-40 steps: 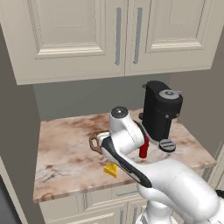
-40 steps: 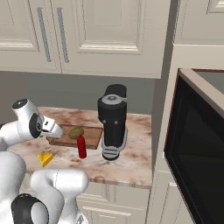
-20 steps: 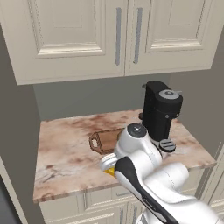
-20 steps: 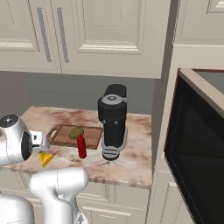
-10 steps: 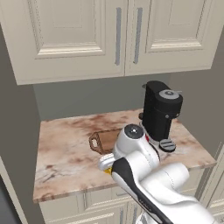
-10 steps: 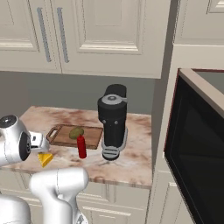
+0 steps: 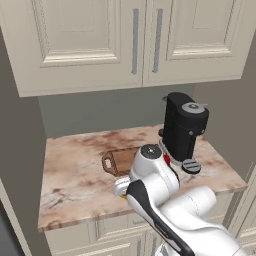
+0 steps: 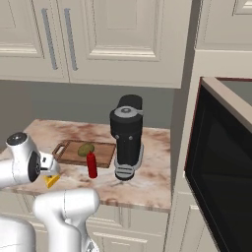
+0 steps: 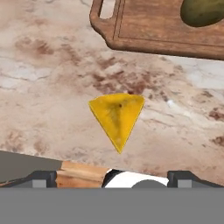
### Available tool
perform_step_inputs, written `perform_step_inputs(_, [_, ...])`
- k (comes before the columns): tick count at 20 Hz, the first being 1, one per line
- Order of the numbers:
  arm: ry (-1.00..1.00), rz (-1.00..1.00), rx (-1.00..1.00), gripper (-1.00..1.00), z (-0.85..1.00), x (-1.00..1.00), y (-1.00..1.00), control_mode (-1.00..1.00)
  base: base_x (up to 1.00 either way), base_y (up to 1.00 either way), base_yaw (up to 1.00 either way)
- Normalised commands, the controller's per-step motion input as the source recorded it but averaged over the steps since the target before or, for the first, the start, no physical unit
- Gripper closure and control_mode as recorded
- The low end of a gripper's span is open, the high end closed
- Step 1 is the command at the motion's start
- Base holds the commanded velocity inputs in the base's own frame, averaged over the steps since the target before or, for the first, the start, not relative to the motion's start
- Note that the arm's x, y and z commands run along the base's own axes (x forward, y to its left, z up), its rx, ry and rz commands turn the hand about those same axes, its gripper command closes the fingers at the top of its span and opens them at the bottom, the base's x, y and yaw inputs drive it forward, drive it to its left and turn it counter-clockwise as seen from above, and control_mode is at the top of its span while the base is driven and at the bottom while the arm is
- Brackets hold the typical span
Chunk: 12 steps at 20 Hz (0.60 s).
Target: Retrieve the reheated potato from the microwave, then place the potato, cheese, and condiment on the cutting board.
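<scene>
The yellow cheese (image 9: 117,118) wedge lies flat on the marble counter, straight ahead of my gripper (image 9: 112,176). The gripper hangs just above it, open and holding nothing. Beyond the wedge lies the wooden cutting board (image 9: 162,28), handle hole to the left, with the olive-brown potato (image 9: 203,11) on it. In the right base view the potato (image 8: 86,148) rests on the cutting board (image 8: 69,153), and the red condiment (image 8: 91,165) bottle stands upright on the counter at the board's front edge. The cheese (image 8: 51,181) sits under my hand. The microwave (image 8: 221,167) shows its dark front at far right.
A black coffee machine (image 8: 127,138) stands right of the board, close to the red bottle. Cream wall cabinets (image 7: 135,40) hang above the counter. The counter's front edge (image 8: 123,199) runs just in front of the cheese. My white arm covers the counter's middle in the left base view.
The arm has swung from over the board toward the counter's front and settled low over the cheese. In the last half second it barely moves. The jaws stay open.
</scene>
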Motion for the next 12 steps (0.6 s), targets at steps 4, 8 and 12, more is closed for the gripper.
perform_step_inputs(4, [0.07, 0.00, 0.03, -1.00, -0.31, 0.27, 0.00, -1.00, 0.00, 0.00, 0.00])
perform_step_inputs(8, [0.05, 0.00, 0.00, -1.00, -0.34, 0.23, 0.00, -1.00, 0.00, 0.00, 0.00])
perform_step_inputs(12, [0.04, 0.00, 0.00, -1.00, -0.29, 0.26, 0.00, -1.00, 0.00, 0.00, 0.00])
